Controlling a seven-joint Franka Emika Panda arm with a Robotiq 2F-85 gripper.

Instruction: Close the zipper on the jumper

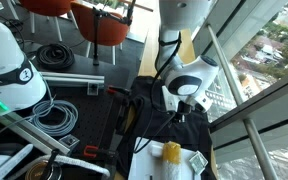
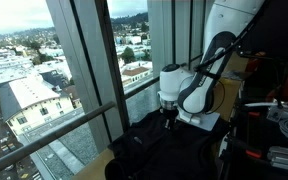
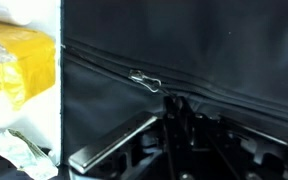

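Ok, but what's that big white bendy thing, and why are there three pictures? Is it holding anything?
The big white thing is a robot arm. At its end is a pincer for gripping. Two pictures come from cameras standing in the room. The third comes from a small camera on the arm's wrist, looking close up at whatever is under the pincer. Below it lies a black jumper. The wrist view shows its zipper as a line across the cloth, with a small metal pull. Beside the jumper, something yellow sits on a white tray. The pincer seems to be gripping something, most likely the zipper pull.
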